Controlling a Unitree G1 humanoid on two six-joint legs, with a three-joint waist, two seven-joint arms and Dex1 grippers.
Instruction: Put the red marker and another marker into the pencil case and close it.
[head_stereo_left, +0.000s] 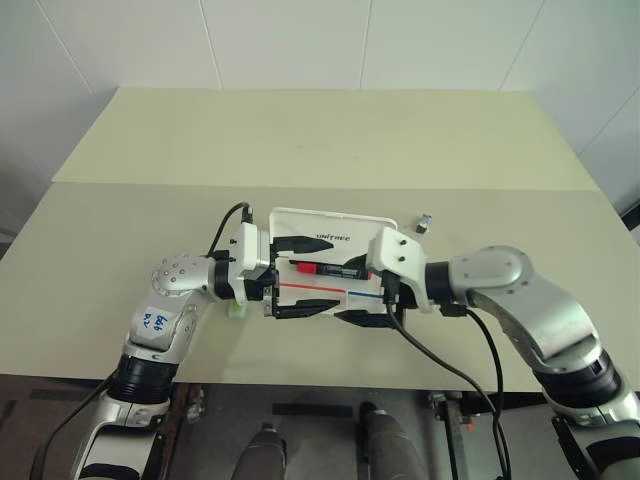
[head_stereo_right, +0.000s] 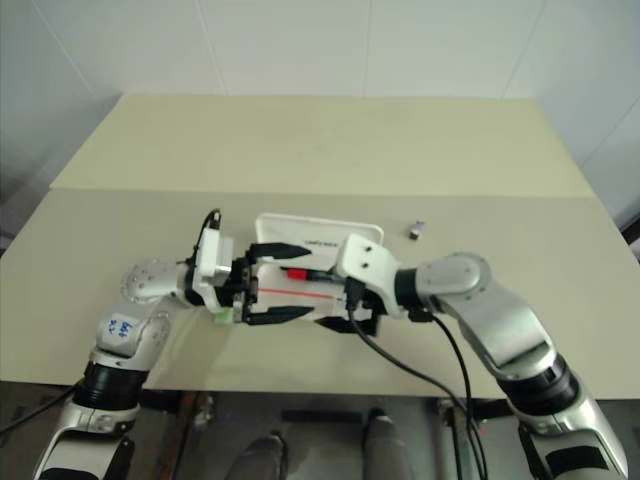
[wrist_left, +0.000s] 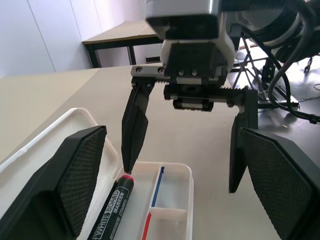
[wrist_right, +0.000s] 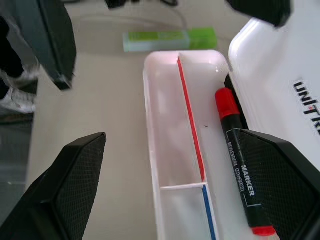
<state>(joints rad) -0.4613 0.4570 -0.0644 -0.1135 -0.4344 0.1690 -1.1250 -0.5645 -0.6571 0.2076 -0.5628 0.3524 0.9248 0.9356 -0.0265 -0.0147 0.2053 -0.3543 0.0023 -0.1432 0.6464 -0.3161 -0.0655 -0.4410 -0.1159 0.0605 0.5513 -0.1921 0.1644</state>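
- The green marker (wrist_right: 170, 39) lies on the tabletop (head_stereo_left: 300, 140), just beside the case's left end.
- The left claw (head_stereo_left: 300, 275) is released.
- The open pencil case (wrist_right: 172, 150) contains the red marker (wrist_right: 240, 165).
- The right claw (head_stereo_left: 352, 290) is released, holding nothing.

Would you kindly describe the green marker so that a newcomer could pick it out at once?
Start at the open white pencil case on the beige table. Just beyond its end, on the table, lies the light green marker: chunky and translucent, unlike the slim black, red-capped marker inside the case.
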